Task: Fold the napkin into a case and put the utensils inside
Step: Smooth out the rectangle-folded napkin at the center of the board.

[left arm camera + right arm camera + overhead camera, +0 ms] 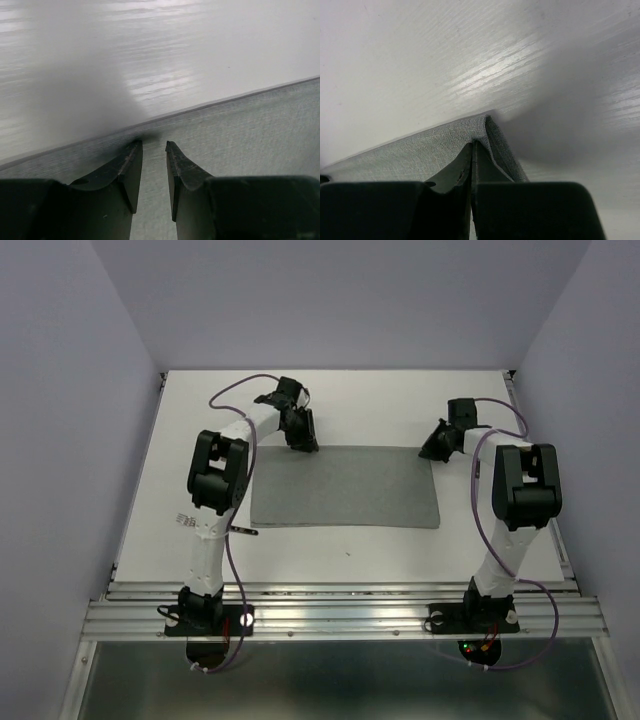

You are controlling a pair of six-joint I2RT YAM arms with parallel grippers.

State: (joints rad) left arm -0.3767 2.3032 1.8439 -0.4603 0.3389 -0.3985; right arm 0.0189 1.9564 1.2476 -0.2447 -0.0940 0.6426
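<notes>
The plain grey napkin (345, 488) lies flat on the counter (400, 400), long axis left to right. The left pincer (152, 146) stands spread over its far edge; the right pincer (472, 145) pinches its raised far-right corner.

1. The napkin (345, 487) lies flat on the table (400, 400), roughly midway between the table's left and right sides.
2. The left gripper (303, 440) is at the napkin's far side, left of the middle, its fingertips over the cloth just inside the far edge.
3. The right gripper (434, 452) is at the napkin's far right corner, and that corner rises off the table between its fingers.
4. The left arm's base (205, 612) stands nearer than the napkin's near edge, left of its near left corner.
5. The right arm's base (480, 616) stands nearer than the napkin's near edge, right of its near right corner.
</notes>
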